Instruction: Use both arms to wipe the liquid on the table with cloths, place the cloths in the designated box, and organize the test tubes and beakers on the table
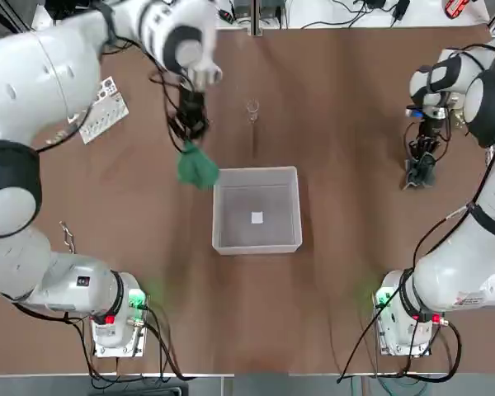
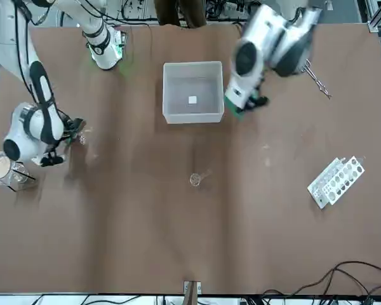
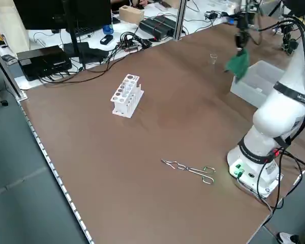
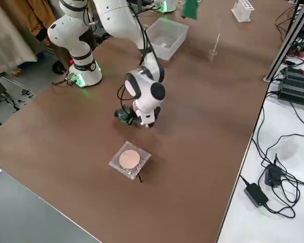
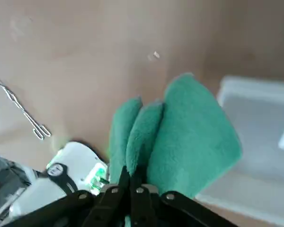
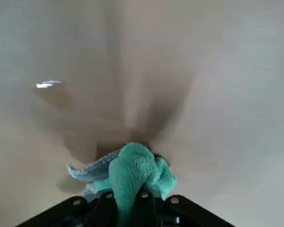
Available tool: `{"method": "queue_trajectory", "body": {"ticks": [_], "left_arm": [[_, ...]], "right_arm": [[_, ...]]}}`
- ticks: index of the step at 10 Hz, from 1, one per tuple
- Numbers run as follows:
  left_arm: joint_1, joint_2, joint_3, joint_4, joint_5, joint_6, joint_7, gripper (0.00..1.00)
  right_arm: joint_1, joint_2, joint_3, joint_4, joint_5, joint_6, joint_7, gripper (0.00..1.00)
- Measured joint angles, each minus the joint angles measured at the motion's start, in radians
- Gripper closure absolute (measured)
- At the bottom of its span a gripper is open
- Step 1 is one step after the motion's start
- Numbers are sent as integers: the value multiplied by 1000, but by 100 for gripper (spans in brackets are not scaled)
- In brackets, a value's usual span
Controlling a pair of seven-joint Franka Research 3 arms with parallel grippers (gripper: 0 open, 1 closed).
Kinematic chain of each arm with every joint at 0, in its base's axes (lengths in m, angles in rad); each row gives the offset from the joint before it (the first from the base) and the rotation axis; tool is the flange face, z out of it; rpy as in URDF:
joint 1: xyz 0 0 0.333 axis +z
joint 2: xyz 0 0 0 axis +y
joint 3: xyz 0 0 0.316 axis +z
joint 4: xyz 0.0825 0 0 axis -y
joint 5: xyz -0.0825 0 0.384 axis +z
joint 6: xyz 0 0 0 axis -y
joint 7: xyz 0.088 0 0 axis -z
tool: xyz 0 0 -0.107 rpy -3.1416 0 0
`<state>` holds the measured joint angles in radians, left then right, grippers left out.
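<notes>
Cloth run, left arm nearly at the box.

Your left gripper [image 1: 190,136] is clamped on the green cloth [image 1: 197,167], dangling just left of the box [image 1: 256,242]. It's soft and floppy, so pinch a bunched fold. Right gripper [image 1: 419,161] holds the other cloth [image 6: 132,176] just above the table's [image 1: 338,272] right side.

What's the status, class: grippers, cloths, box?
Left gripper shut on green cloth, lifted beside box. Right gripper holds its cloth just above table. Nothing blocking.

box [image 1: 256,176] top open | small glass [image 1: 252,108] beyond its far wall | rack [image 1: 103,108] and tongs [image 3: 189,169] well aside
</notes>
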<state>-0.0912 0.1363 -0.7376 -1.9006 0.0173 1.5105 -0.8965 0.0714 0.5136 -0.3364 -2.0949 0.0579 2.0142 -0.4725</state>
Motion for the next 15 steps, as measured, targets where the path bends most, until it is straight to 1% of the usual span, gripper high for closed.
{"method": "queue_trajectory", "body": {"ticks": [1, 2, 3, 4, 5, 6, 7, 8, 9, 10, 11, 12, 13, 14, 15], "left_arm": [[-15, 20, -80, -1, 1, 26, -28, 97], [-27, 37, -124, -2, 1, 70, -47, 97], [-33, 54, -137, -3, 6, 101, -51, 97], [-40, 87, -137, -4, 36, 118, -50, 96], [-48, 141, -136, -5, 83, 136, -48, 95], [-59, 206, -136, -5, 120, 153, -48, 93], [-65, 262, -136, 0, 138, 166, -48, 92], [-66, 300, -136, 16, 145, 172, -48, 85], [-63, 315, -135, 39, 152, 173, -46, 72], [-57, 315, -135, 63, 160, 173, -40, 55], [-52, 313, -135, 89, 162, 172, -35, 41], [-47, 309, -135, 113, 164, 171, -35, 37], [-37, 305, -134, 138, 166, 170, -35, 36], [-16, 298, -124, 169, 167, 172, -32, 35], [-3, 291, -86, 205, 167, 196, -23, 34]], "right_arm": [[39, 3, 6, 0, 36, -23, 2, 90], [76, 4, 9, 0, 70, -33, 6, 90], [113, 4, 9, 3, 97, -34, 10, 90], [142, 5, 11, 15, 115, -25, 12, 90], [151, 6, 12, 34, 120, -15, 13, 90], [141, 7, 7, 46, 120, -10, 13, 90], [113, 9, 0, 49, 95, 4, 12, 90], [64, 12, -2, 49, 50, 25, 8, 90], [8, 14, -2, 49, 12, 34, -18, 90], [-51, 15, -4, 50, -20, 37, -58, 90], [-107, 16, -5, 49, -46, 37, -94, 90], [-152, 18, -5, 46, -59, 28, -138, 90], [-171, 19, -4, 38, -60, 10, -172, 90], [-164, 19, 3, 26, -61, -4, -183, 90], [-137, 18, 10, 16, -62, -21, -183, 90]]}}
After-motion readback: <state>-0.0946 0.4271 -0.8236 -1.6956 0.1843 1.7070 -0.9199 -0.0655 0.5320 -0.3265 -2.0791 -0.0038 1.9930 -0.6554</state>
